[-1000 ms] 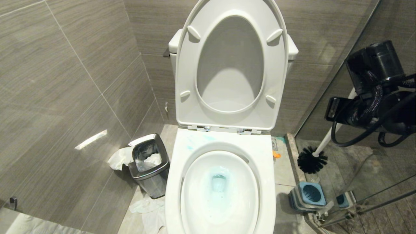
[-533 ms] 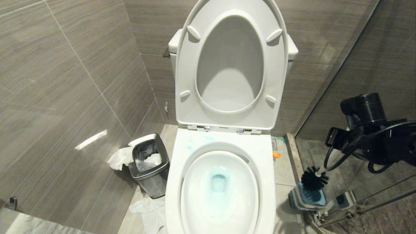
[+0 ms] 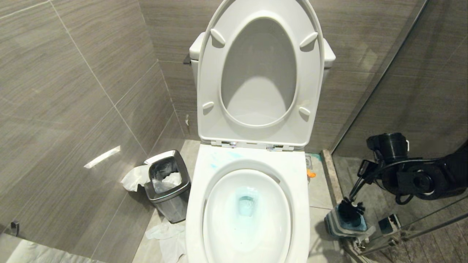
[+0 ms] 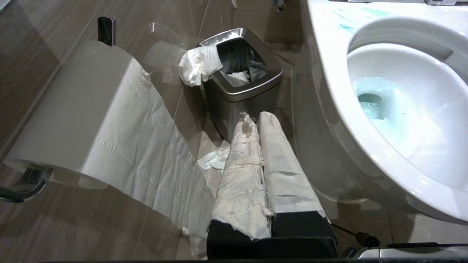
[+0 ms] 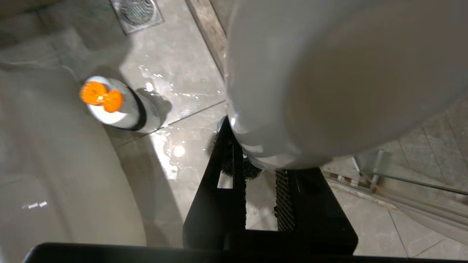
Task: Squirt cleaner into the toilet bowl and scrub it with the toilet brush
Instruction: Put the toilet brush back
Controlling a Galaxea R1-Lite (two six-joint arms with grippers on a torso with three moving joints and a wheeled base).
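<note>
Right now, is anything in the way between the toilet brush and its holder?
Nothing visible is. The toilet brush has its black bristle head down in the blue opening of the holder, with the right hand gripping its white handle from above. The orange-capped bottle stands off to the side on the floor, not between them.

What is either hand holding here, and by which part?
The right hand grips the toilet brush by its white handle, bristle head down in the holder. The left hand is shut and holds nothing.
</note>
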